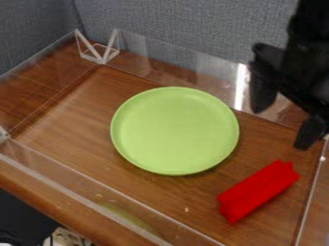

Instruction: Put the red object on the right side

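Now we see the bright red elongated plastic-looking block (259, 190) lying flat on the brown wooden tabletop (77, 101), just to the right of the round lime-green plate (174, 130) and apart from its rim, near the clear barrier at the table's right edge. Our black gripper (291, 110) hangs above it with jaws spread wide, holding nothing. We judge the block light, stiff and not fragile, perhaps a little slick on its smooth faces. If we had to lift it, we would pinch across its narrow width near the middle, so it stays level.
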Controlling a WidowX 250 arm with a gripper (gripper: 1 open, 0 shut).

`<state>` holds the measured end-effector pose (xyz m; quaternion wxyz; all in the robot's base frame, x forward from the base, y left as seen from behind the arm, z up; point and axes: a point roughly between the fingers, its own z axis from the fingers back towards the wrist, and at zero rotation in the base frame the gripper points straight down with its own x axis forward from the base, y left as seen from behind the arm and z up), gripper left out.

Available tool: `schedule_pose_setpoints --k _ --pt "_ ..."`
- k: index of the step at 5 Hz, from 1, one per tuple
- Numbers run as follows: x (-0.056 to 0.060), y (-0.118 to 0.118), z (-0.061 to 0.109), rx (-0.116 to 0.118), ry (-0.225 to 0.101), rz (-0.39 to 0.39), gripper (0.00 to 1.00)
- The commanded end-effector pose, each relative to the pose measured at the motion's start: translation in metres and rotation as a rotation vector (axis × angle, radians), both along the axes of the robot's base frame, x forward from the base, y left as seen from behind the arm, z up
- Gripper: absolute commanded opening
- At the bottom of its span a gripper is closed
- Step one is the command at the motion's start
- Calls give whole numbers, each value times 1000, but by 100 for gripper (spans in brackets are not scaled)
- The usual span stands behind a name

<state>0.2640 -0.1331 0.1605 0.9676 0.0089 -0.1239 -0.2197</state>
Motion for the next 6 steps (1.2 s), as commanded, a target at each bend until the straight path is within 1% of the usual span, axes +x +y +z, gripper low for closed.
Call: schedule_pose_setpoints --k 1,2,3,4,5,6 --pt "-25 0 1 -40 10 10 0" --pt "-31 -6 -15 -43 34 -50 100" --pt "-35 -11 -20 -65 27 -91 100" --pt "-27 -8 -15 -87 13 -103 100" --pt "-19 9 16 -94 -12 -5 100" --pt "-21 9 18 -91 3 33 100"
